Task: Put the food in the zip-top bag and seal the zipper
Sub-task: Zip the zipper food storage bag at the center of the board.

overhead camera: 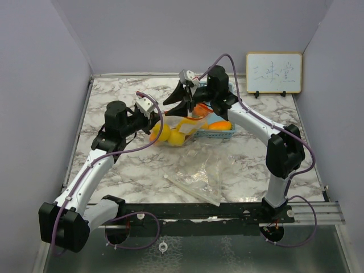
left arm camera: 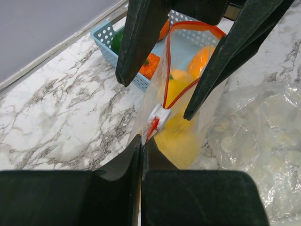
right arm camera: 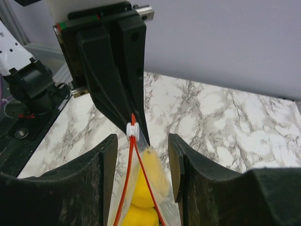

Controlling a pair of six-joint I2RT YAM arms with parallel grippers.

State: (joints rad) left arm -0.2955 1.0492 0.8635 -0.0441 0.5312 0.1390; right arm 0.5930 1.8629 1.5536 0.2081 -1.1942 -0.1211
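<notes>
Top view: on the marble table (overhead camera: 114,170) the zip-top bag (overhead camera: 181,129) lies near the middle, and the food (overhead camera: 165,135) inside it shows as a yellow cluster. The left claw (overhead camera: 154,118) reaches the bag from the left and the right claw (overhead camera: 170,105) hangs over it from the far side. Just beside the bag on the right sits the light blue basket (overhead camera: 219,136) with an orange piece (overhead camera: 220,125) in it. A second clear bag (overhead camera: 202,179) lies flat, nearer the arm bases. A whiteboard (overhead camera: 273,73) leans on the back wall.

Left wrist view: the left claw (left arm camera: 141,143) has its 2 fingers pressed together on the bag's (left arm camera: 200,120) near corner, right below the white slider (left arm camera: 158,117). Beyond the slider the red zipper (left arm camera: 165,70) spreads into a loop, so the mouth is unsealed. The right claw (left arm camera: 156,98) is spread apart, 1 finger on either side of that mouth. Yellow food (left arm camera: 178,139) fills the bag's lower part, with something orange farther in. The basket (left arm camera: 107,47) holds a green piece (left arm camera: 117,41) and an orange piece (left arm camera: 151,67).

Right wrist view: the right claw (right arm camera: 141,141) stands wide apart and holds nothing. The bag (right arm camera: 141,174) rises between its fingers, and I cannot tell if they touch it. The left claw (right arm camera: 136,126) is clamped on the bag's end at the slider (right arm camera: 133,127), and 2 red zipper tracks (right arm camera: 123,188) diverge from it. Yellow food (right arm camera: 150,188) sits inside.
</notes>
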